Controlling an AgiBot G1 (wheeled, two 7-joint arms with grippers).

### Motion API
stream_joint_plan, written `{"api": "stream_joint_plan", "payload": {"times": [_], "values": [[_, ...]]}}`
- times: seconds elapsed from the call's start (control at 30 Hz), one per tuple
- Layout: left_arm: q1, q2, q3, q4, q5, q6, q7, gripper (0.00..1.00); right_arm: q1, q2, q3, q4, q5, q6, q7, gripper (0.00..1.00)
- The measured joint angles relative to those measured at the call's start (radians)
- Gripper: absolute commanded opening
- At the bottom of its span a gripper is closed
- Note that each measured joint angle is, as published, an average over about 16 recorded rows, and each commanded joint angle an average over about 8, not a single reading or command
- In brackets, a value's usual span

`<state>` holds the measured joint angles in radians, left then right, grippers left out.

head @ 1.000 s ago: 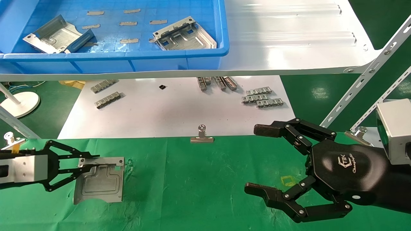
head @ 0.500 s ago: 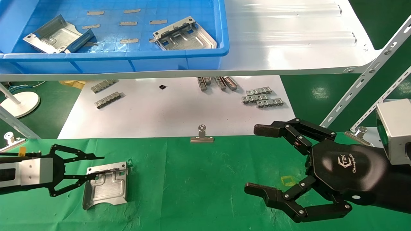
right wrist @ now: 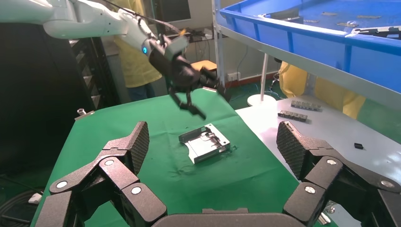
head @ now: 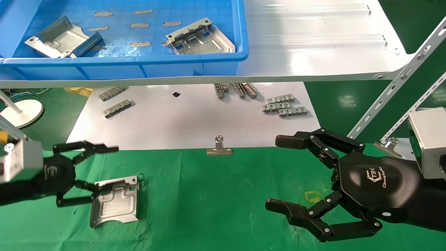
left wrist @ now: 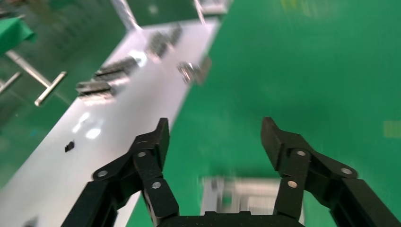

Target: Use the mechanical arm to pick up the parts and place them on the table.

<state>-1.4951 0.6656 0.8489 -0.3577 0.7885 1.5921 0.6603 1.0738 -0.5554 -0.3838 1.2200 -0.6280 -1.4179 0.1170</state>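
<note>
While part [head: 115,201] lies on table [head: 216,202], left gripper [head: 93,170] spread above

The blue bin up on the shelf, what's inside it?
Inside the blue bin lie two parts, one left, one right, plus several small grey strips on its floor. The front wall hides the nearest floor.

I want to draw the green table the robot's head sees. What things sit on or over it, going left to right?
Left gripper, open → silvery stamped metal part lying flat on the green cloth table → metal binder clip at the cloth's far edge → small yellow square mark → right gripper, open.
</note>
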Motion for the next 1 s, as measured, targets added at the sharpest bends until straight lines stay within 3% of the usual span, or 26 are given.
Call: {"api": "stream_joint_plan", "payload": {"times": [0.5,1.0], "values": [[0.028,0.0,-0.025,-0.032,-0.047,0.007,-0.087,1.0,0.0,0.0,0.0,0.0,0.0,0.0,0.0,1.0],[0.115,-0.012,-0.146,-0.231,-0.047,-0.016,-0.256,1.0,0.0,0.0,0.0,0.0,0.0,0.0,0.0,1.0]]}}
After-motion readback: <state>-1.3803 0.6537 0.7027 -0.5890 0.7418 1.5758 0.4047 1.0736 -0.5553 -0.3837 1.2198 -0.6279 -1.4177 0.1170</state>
